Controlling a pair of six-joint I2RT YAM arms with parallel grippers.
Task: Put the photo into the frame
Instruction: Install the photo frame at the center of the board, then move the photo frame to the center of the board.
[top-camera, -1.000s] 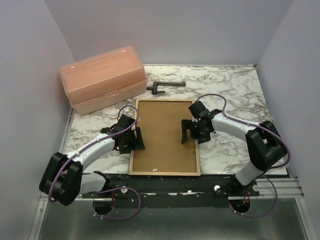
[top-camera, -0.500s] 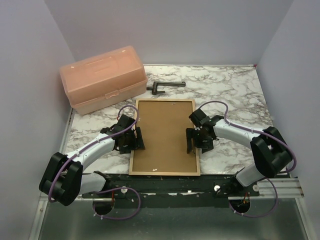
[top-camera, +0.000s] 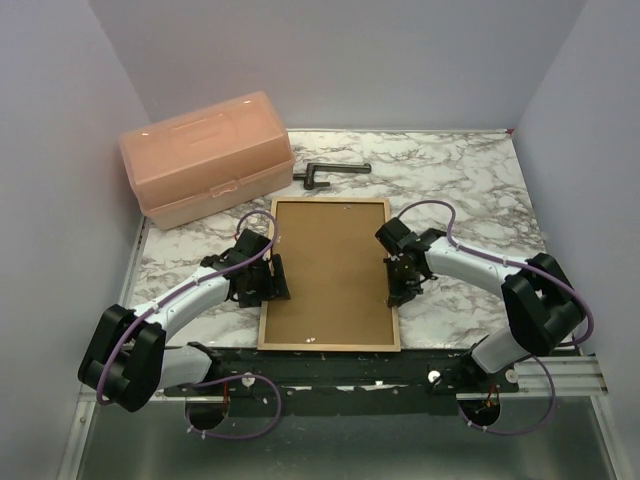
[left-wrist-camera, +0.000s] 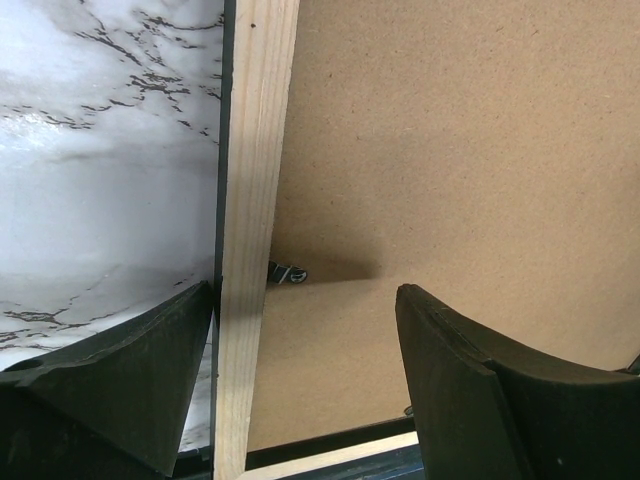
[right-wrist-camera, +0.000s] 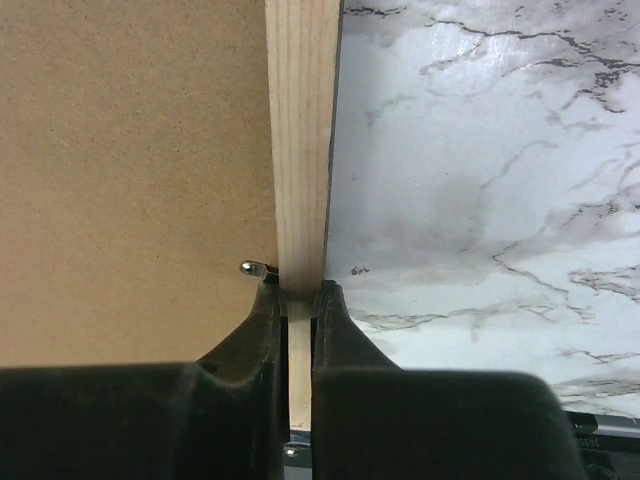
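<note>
The frame (top-camera: 330, 346) lies flat, tan wood side up, at the near middle of the worktop (top-camera: 460, 180), with a brown backing board (top-camera: 330, 270) filling it. The right tool (right-wrist-camera: 298, 290) is clamped on its right rail, just beside a small metal tab (right-wrist-camera: 255, 268). The left tool (top-camera: 268, 280) has its fingers apart, straddling the left rail. Beyond the far edge lies a dark clamp (top-camera: 325, 172). A pink plastic box (top-camera: 205, 155) sits at far left.
</note>
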